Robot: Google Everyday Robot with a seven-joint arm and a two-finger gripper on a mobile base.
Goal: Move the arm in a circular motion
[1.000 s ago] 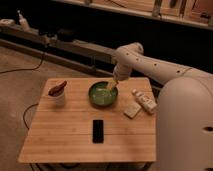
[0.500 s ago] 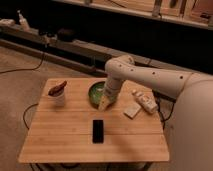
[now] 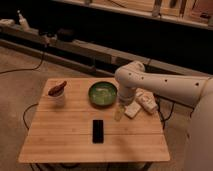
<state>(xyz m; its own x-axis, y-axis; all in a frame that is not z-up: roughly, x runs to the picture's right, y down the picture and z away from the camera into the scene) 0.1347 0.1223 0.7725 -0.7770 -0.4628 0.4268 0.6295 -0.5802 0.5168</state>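
Pointing down from the arm [image 3: 155,85], low over the wooden tabletop [image 3: 60,137]: the beige tool [image 3: 119,113]. Clenched or released: cannot tell. Just up and left of the tool, a green bowl [image 3: 103,93]. Just right of the tool, a white block and a white bottle, close against the arm's lower segment. Below and left of the tool, near, a black phone [image 3: 98,131] lying flat. Well off to the tool's left, a white cup [image 3: 58,96] with something reddish-brown on top. Arm entering from the right, bent at a bulbous joint above the tool.
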